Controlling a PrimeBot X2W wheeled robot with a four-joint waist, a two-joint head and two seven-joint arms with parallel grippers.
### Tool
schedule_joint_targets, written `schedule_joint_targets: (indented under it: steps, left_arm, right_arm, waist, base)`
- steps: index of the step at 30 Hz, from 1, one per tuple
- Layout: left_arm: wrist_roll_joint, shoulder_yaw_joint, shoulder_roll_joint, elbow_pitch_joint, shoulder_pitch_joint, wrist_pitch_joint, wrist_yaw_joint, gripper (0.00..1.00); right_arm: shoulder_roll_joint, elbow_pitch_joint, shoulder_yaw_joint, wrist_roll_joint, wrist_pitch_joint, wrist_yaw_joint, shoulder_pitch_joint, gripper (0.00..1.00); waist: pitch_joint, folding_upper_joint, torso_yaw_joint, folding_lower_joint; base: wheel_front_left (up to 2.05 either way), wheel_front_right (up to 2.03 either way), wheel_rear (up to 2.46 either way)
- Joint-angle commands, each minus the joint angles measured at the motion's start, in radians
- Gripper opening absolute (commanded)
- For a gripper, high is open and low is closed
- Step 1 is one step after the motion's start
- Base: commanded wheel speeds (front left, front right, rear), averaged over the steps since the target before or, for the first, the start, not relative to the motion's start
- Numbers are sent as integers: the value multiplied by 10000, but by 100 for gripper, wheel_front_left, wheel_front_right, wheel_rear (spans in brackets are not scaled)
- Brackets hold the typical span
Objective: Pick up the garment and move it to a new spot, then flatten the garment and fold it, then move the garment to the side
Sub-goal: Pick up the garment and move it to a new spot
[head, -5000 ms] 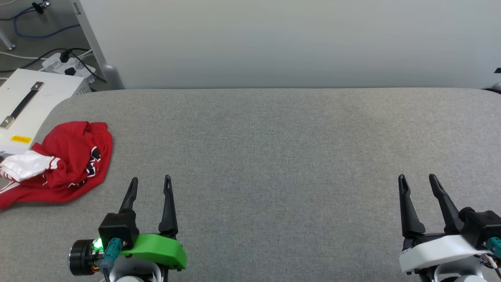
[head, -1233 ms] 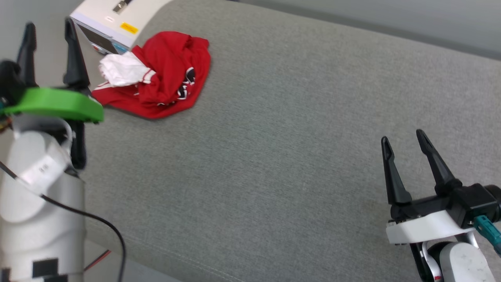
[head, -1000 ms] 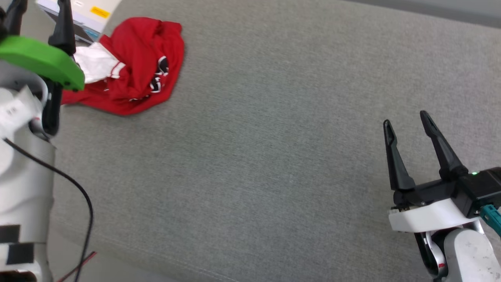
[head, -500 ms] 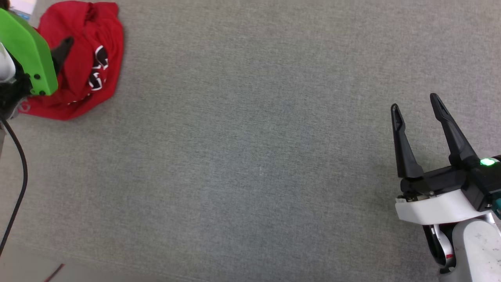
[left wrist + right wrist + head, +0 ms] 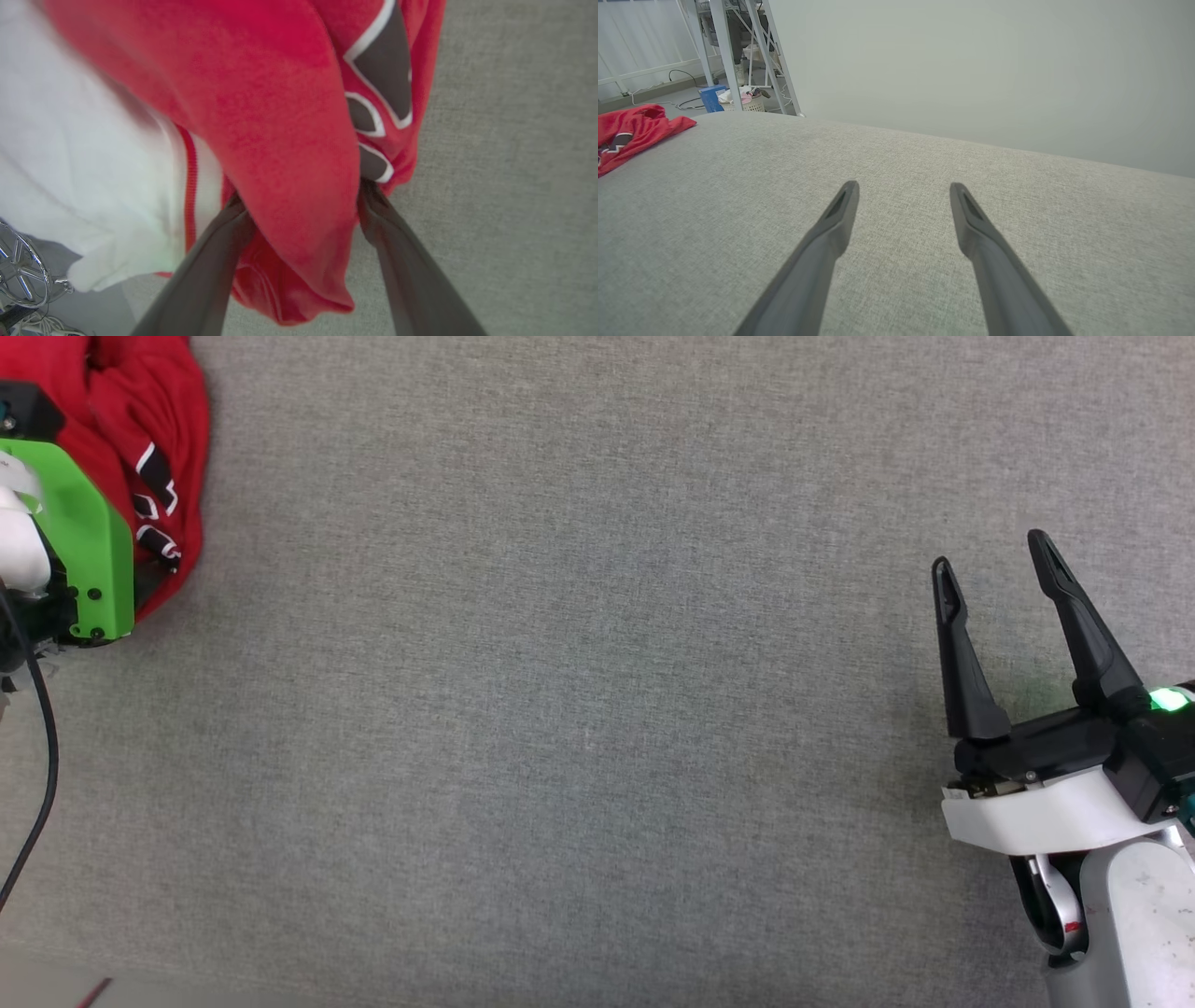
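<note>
Both pincers are gaping: my left gripper (image 5: 302, 193) is straddling a red fold of the garment (image 5: 280, 116); my right gripper (image 5: 990, 551) is hovering well apart from it.

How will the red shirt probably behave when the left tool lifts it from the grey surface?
Probably floppy: the red shirt lies crumpled in soft folds, so it should hang and drape. Likely light, as it looks like thin cloth. It may slip out unless the left tool, open around one fold, closes on enough cloth.
</note>
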State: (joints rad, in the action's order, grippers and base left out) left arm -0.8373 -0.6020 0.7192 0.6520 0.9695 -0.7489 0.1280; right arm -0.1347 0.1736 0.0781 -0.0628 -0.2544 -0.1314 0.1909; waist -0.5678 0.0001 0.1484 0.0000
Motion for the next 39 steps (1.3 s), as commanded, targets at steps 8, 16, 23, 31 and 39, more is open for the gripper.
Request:
schedule_joint_targets:
  steps: [8,16,23,31,39]
  left_arm:
    - [169,-1196,-159,396,180,1823,26,0]
    - [673,-2032,-11,-552,862,3513,27,0]
    - [1193,-3035,-351,-2048,1538,4240,27,0]
    - [1557,-3758,-1228,-3317,2018,4427,27,0]
    - [1763,-4685,-2523,-3776,2340,4711,27,0]
  right_arm:
    - [46,-250,72,-90,-74,7,49,100]
    - [286,-464,76,-245,-74,7,-373,100]
    - [557,-518,-76,-345,-74,7,-774,100]
    - [745,-498,-303,-417,-74,7,-889,100]
    - [834,-449,-463,-537,-74,7,-952,100]
  waist:
    - [763,-1,72,0]
    - [2037,-1,204,0]
    - [2831,-1,-214,0]
    - [3067,-1,-1268,0]
    - [2990,-1,-2562,0]
  base:
    - [0,0,0]
    - [0,0,0]
    - [0,0,0]
    - [0,0,0]
    - [0,0,0]
